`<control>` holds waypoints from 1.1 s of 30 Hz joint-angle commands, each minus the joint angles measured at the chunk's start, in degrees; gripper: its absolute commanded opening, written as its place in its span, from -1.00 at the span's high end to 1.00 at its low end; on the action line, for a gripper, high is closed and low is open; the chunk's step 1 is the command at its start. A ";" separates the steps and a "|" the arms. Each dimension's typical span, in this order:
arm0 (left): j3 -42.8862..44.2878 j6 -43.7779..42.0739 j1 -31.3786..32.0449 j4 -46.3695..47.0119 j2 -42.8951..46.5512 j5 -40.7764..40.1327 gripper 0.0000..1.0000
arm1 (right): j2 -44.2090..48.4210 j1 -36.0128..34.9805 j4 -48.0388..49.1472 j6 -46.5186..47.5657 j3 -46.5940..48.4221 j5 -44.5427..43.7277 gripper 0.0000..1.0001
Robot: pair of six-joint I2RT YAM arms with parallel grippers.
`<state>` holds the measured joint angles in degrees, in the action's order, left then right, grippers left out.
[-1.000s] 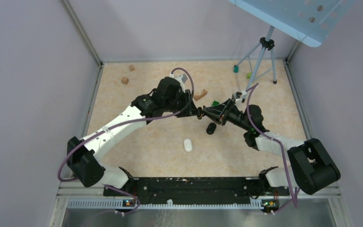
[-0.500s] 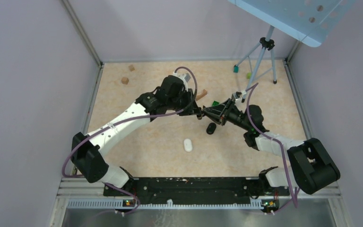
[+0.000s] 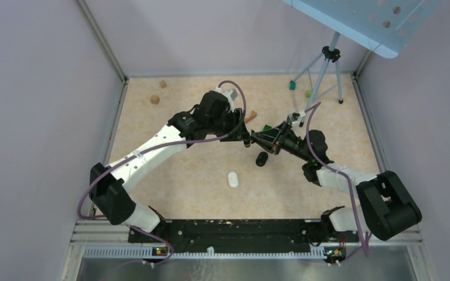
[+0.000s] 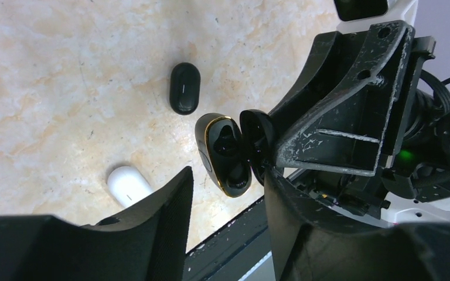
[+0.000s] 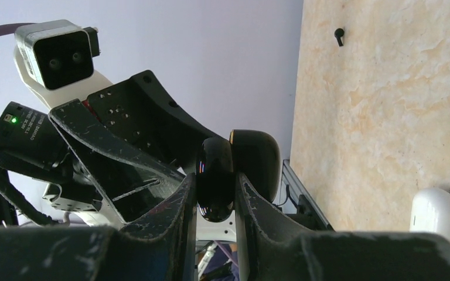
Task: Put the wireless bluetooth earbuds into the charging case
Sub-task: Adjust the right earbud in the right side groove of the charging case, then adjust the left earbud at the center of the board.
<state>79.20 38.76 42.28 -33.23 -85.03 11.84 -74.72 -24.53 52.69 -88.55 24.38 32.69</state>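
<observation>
Near the front rail, both arms lean inward from their bases over the worktop (image 3: 181, 187). Just ahead a white pod (image 3: 232, 179) lies flat, with a black pod (image 3: 261, 158) a little beyond it. Mid-worktop, the claws meet tip to tip! The left arm stretches diagonally from its corner, wrist turned rightward, left claw (image 3: 246, 139) fingers apart with nothing between them. The right arm bends at the elbow and reaches leftward, right claw (image 5: 215, 184) clamped on the charging case (image 4: 225, 155), held off the surface, lid swung open, gold rim towards the left claw. Earbuds inside? Can't tell. Farther back sit a wooden block (image 3: 154, 99) and a tripod (image 3: 328, 64).
</observation>
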 commanded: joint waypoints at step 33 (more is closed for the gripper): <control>-10.27 -11.23 -27.40 -12.28 8.53 -26.10 -0.86 | 7.46 0.25 -3.41 12.01 -0.34 13.72 1.00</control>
<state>72.34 26.96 15.94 -44.18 -76.51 -5.10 -68.60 -24.51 48.36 -79.02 22.15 45.65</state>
